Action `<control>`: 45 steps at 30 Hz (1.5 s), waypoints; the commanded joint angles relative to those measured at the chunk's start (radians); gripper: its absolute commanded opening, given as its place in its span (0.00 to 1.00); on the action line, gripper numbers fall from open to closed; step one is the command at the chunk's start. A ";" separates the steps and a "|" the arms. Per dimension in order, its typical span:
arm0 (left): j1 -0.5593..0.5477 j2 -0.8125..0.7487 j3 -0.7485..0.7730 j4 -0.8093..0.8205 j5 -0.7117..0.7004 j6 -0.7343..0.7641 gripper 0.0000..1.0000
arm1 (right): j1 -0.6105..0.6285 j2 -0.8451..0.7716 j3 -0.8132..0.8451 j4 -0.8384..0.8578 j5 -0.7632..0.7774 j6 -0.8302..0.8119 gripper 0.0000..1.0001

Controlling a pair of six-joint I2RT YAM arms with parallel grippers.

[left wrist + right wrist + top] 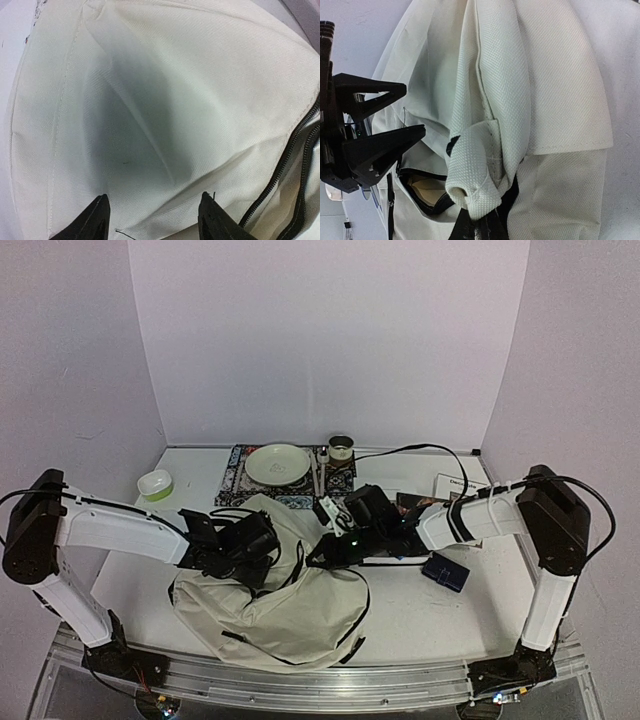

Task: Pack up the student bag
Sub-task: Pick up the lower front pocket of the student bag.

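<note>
The student bag is a large cream backpack lying at the table's near middle. My left gripper hovers over its upper left part. In the left wrist view it is open, with cream fabric spread below the fingertips and a black zip at the right. My right gripper is at the bag's top edge. In the right wrist view it is shut on a bunched fold of the bag's textured fabric. A zipped opening gapes beside the fold. The left gripper's fingers show at the left.
At the back lie a patterned placemat with a pale plate, chopsticks and a small tin. A green bowl sits at the left. A dark blue pouch and a white card lie at the right.
</note>
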 commanded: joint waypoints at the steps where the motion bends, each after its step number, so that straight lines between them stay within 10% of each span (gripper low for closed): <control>1: -0.031 -0.039 0.016 0.005 0.039 0.065 0.67 | 0.003 -0.058 0.047 0.042 -0.068 0.002 0.00; 19: -0.090 0.110 0.057 0.026 0.149 0.233 0.89 | 0.004 -0.046 0.078 0.042 -0.104 0.013 0.00; 35: -0.089 0.002 0.055 -0.108 -0.244 -0.046 0.53 | 0.002 -0.046 0.059 0.044 -0.113 0.016 0.00; 45: -0.091 -0.003 0.063 -0.087 -0.058 0.078 0.65 | -0.002 -0.049 0.060 0.041 -0.123 0.017 0.00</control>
